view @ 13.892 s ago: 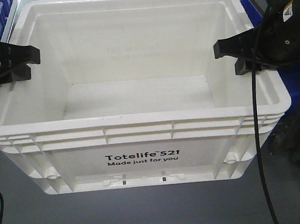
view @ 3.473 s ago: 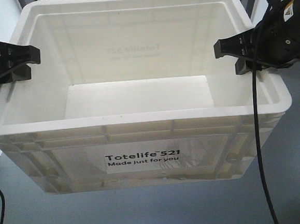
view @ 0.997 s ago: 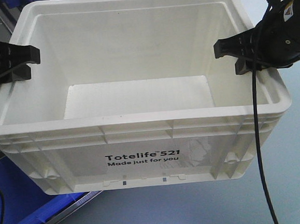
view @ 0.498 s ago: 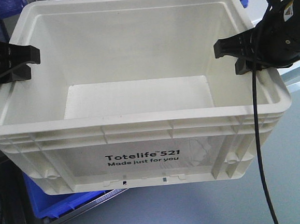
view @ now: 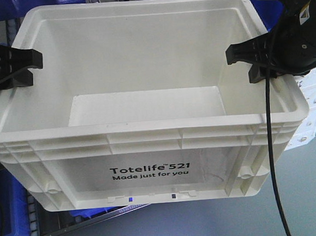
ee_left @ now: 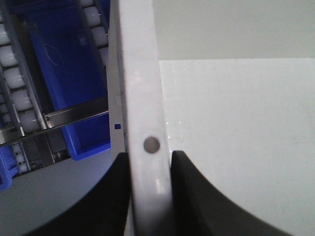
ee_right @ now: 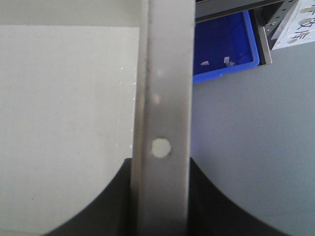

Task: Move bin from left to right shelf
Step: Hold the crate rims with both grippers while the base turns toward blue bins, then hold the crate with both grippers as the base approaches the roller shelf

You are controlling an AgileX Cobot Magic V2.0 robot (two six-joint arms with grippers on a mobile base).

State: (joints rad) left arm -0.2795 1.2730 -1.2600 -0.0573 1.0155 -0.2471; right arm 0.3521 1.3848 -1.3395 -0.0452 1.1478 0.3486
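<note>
The bin (view: 149,151), a large white tote printed "Totelife 521 Made just for you", hangs empty in mid-air and fills the front view. My left gripper (view: 18,66) is shut on its left rim and my right gripper (view: 250,61) on its right rim. From the left wrist, the black fingers (ee_left: 110,196) of the left gripper (ee_left: 150,189) pinch the white rim (ee_left: 140,88) from both sides. The right wrist shows the same hold, with the right gripper (ee_right: 160,196) clamped over the rim (ee_right: 165,73).
Blue plastic bins (ee_left: 64,73) sit on a roller rack (ee_left: 15,98) below the bin's left side, and another blue bin (ee_right: 224,39) lies beyond its right side. A white labelled shelf post (view: 315,94) stands at right. Grey floor (view: 221,222) lies underneath.
The bin stays clamped by both grippers while the scene behind it slides. The blue bins and rack have shifted right under it, and a labelled shelf post has come into view at right.
</note>
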